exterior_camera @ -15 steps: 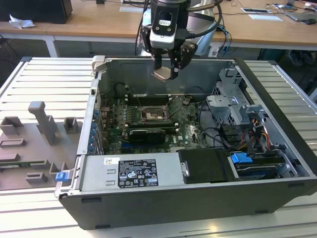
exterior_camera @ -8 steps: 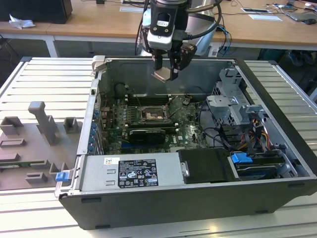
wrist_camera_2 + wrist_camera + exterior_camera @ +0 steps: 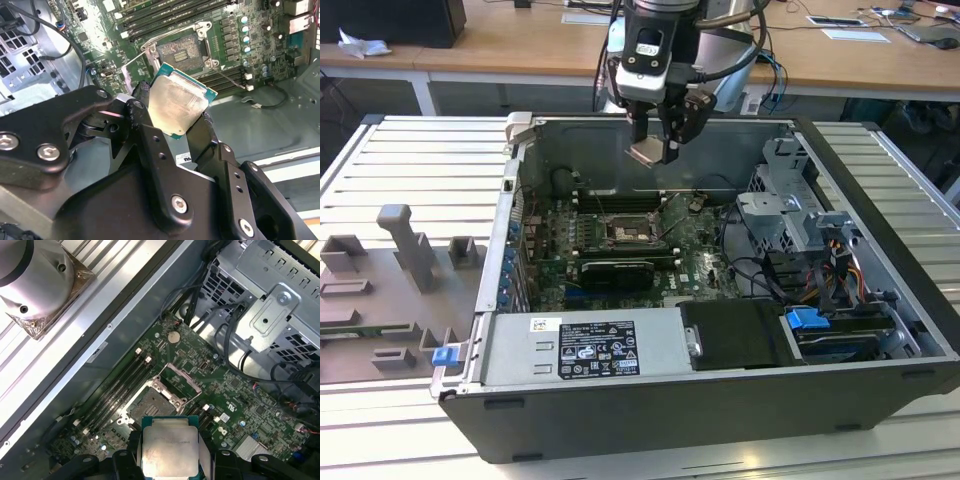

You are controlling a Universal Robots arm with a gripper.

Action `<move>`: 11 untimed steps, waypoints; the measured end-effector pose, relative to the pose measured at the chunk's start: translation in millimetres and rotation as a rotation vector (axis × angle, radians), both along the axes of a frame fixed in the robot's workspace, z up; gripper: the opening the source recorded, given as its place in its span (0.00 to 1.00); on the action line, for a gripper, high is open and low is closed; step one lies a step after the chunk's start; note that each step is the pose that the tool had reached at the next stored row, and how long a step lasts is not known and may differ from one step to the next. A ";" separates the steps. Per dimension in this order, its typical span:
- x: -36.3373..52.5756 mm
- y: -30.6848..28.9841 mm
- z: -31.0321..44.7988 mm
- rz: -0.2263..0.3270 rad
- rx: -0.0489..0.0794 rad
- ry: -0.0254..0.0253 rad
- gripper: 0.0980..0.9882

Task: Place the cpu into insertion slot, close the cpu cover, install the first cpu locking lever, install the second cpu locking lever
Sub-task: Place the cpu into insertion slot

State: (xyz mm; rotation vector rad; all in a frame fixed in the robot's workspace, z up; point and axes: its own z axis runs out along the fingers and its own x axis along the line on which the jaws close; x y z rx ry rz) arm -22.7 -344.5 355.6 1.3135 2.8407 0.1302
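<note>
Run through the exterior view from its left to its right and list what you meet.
Grey moulded fixtures → blue clip on the case corner → cpu, held in the gripper above the open case → metal drive cage.

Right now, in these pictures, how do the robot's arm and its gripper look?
The gripper is matte black: two jointed fingers built from linked bars, fastened with silver screws. Above it sits a black wrist block with a pale panel. Black cables loop beside the wrist.
</note>
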 end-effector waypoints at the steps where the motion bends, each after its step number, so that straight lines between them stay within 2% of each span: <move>1: 0.0 0.0 -0.9 0.000 0.000 0.0007 0.50; 11: 0.1 0.0 -4.3 -0.015 -0.001 0.0009 0.50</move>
